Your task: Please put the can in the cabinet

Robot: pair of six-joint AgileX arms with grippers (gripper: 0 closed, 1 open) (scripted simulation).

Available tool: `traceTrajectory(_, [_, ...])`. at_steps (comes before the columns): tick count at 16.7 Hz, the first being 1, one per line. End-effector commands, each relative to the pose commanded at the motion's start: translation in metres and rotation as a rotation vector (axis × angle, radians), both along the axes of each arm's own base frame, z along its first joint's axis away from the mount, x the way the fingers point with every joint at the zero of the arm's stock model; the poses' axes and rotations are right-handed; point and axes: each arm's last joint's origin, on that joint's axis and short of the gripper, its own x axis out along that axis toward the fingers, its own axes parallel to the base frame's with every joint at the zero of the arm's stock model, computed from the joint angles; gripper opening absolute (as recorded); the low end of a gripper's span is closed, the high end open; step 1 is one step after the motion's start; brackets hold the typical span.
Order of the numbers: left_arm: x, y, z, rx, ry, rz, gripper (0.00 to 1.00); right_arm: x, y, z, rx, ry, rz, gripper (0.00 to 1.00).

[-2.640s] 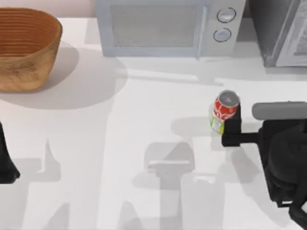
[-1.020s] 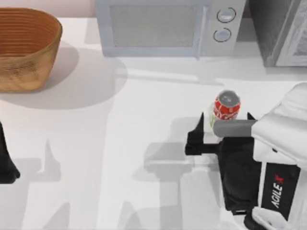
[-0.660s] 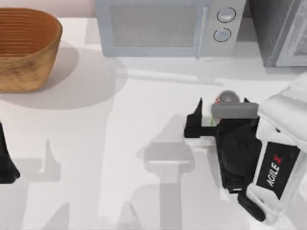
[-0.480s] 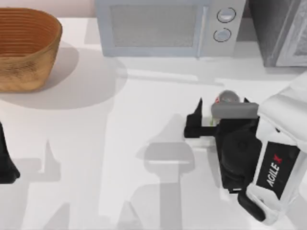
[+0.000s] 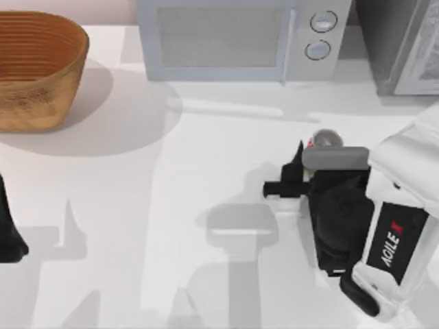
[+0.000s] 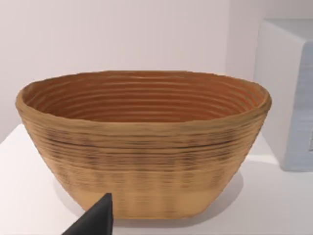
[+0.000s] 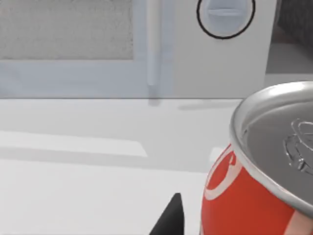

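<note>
Black left gripper (image 5: 7, 233): parked at the table's (image 5: 171, 205) left edge, near side, idle.
Right gripper (image 5: 321, 164): right half of the table, set round the can (image 5: 324, 140) from the near side, wrist above it.
Change: the visible finger (image 5: 296, 164) has moved in toward the can over the last half second; the arm itself has barely shifted.
Jaw state: partly closed but not clamped. The right wrist view shows a sliver of table between the fingertip (image 7: 171, 218) and the can wall; the other finger is hidden.
Meaning: my read is grasp in progress, lift and carry not started.
Can look: upright on the table, red side with a white curl of lettering, silver top with pull tab, no dents seen.
Can place: in front of the microwave's (image 5: 226, 41) knob side, well apart from it.
Cabinet (image 5: 398, 41): far right corner, dark speckled, beside the microwave; can not in it yet.
</note>
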Motion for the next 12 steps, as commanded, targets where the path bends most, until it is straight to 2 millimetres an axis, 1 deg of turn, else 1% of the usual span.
traceTrajectory(5, [0.0, 0.0, 0.0, 0.0, 0.0, 0.0, 1.0, 0.0, 0.0, 0.0, 0.0, 0.0, 0.0, 0.02])
traceTrajectory(6, [0.0, 0.0, 0.0, 0.0, 0.0, 0.0, 1.0, 0.0, 0.0, 0.0, 0.0, 0.0, 0.0, 0.0])
traceTrajectory(12, [0.0, 0.0, 0.0, 0.0, 0.0, 0.0, 1.0, 0.0, 0.0, 0.0, 0.0, 0.0, 0.0, 0.0])
